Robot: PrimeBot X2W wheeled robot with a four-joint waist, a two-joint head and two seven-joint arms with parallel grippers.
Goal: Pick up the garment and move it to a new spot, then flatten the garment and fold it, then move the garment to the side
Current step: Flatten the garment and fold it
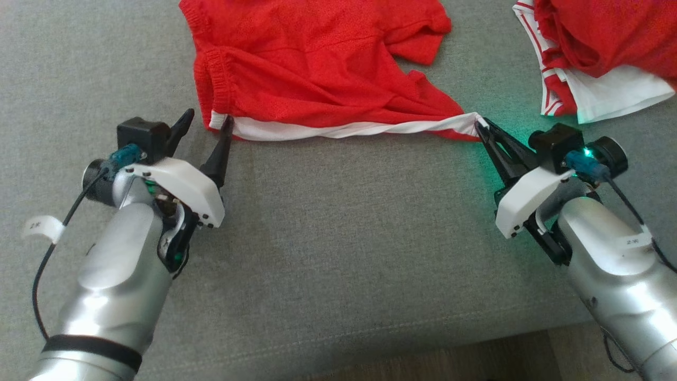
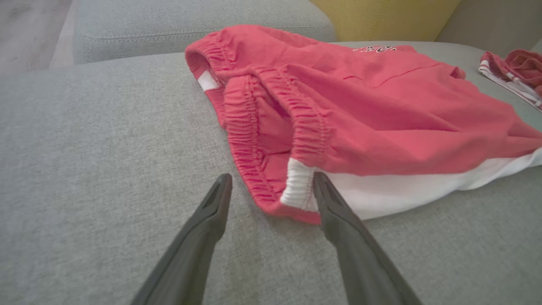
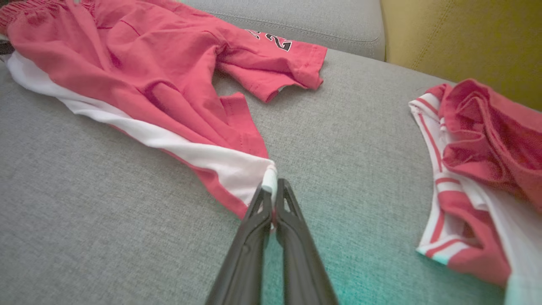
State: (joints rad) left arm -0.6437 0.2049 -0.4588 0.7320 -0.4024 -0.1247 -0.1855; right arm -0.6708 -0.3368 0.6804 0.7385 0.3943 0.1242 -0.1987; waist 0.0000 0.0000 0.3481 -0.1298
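Pinching shorts' (image 1: pixel 317 63) white hem corner w/ right end effector (image 1: pixel 480 126), clamped tight, on grey sofa (image 1: pixel 338 238). Holding left end effector (image 1: pixel 208 117) wide open at waistband corner, not gripping. Prob. handling soft, light, floppy; gripping corners looking best.

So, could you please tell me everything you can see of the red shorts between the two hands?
The red shorts look like thin mesh fabric, with a gathered elastic waistband and a white stripe down the near side. They lie rumpled on the grey cushion, waistband toward the robot's left. The right hand is shut on the leg-hem corner. The left hand is open, fingers straddling the waistband's white corner.
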